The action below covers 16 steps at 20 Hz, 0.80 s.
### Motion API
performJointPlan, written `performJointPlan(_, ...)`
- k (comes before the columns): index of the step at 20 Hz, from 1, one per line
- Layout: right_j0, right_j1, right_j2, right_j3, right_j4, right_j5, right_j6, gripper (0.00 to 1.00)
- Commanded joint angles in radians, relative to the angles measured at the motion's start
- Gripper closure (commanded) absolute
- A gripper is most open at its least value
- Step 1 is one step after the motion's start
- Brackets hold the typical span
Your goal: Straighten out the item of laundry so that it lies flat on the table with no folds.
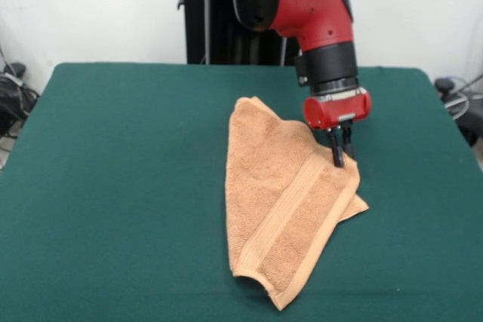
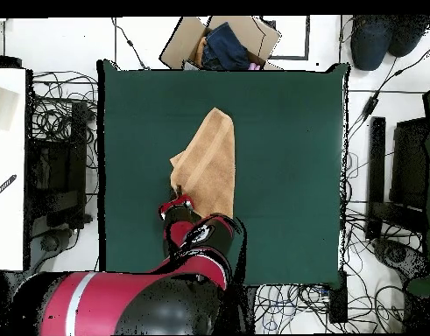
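Front view: towel (image 1: 283, 213) lay mid table (image 1: 113, 186), folded over into long narrow shape. My gripper (image 1: 340, 157) sat at its 2 o'clock edge, fingers close together, pinching folded layer I think, likely to pull flap open. Fold not out yet.

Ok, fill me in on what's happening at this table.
A red and black robot arm is working on a small orange-tan towel lying on the green table. The towel is not flat: it is folded over on itself into a long, roughly triangular shape, with a woven band running along the top layer. The gripper is down at the towel's edge, its fingers close together right at the cloth; whether they have pinched it cannot be told. Straightening is not yet done.
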<state>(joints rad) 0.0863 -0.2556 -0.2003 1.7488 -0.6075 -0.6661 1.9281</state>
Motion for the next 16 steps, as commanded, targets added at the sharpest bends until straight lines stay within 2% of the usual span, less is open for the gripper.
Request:
performJointPlan(1,-0.013,0.181,0.036,-0.173,0.157,0.294,0.08,1.0)
performJointPlan(4,-0.032,0.172,0.059,-0.169,0.153,0.328,0.094,1.0)
performJointPlan(5,-0.034,0.174,0.058,-0.162,0.173,0.308,0.11,0.0)
performJointPlan(9,-0.011,0.185,0.032,-0.16,0.207,0.269,0.105,0.0)
performJointPlan(16,-0.024,0.176,0.051,-0.159,0.193,0.285,0.094,0.0)
